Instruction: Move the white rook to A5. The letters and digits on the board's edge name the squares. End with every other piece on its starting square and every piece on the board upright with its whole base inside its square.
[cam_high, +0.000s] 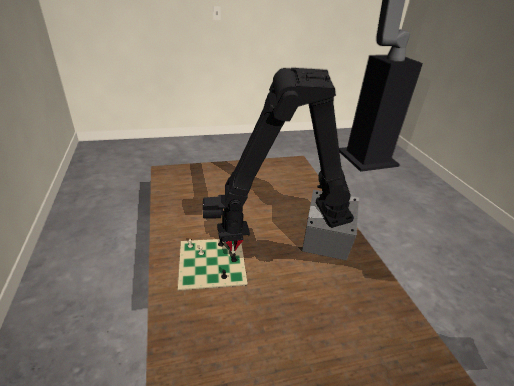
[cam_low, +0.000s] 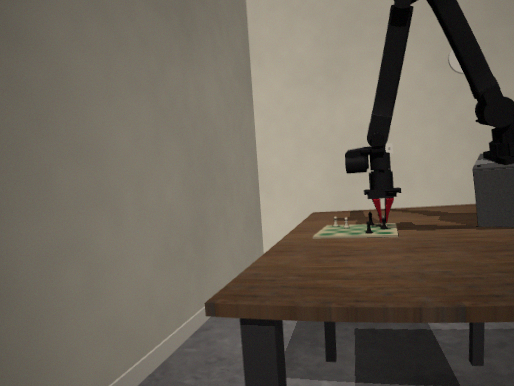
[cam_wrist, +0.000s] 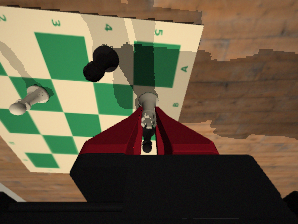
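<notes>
The green and cream chessboard (cam_high: 186, 286) (cam_low: 325, 234) (cam_wrist: 75, 22) lies on the wooden table. My gripper (cam_high: 233, 249) (cam_low: 383, 220) (cam_wrist: 148, 111) stands upright over the board's far right corner. Its red fingers are shut on the white rook (cam_wrist: 147, 102), a pale piece in the arm's shadow. The rook's base rests on the cream square beside the shaded green A5 square (cam_wrist: 162, 70). A black piece (cam_high: 224, 274) (cam_low: 369, 222) (cam_wrist: 101, 61) stands close by in the A row near column 4. Two white pieces (cam_high: 200, 250) (cam_high: 190, 244) (cam_low: 346, 221) (cam_low: 335, 220) stand on the far left side; one of them (cam_wrist: 30, 100) shows in the wrist view.
The arm's grey base block (cam_high: 330, 235) (cam_low: 492, 195) sits on the table to the right of the board. A black pedestal (cam_high: 380, 110) stands on the floor behind the table. The table's left edge runs near the board.
</notes>
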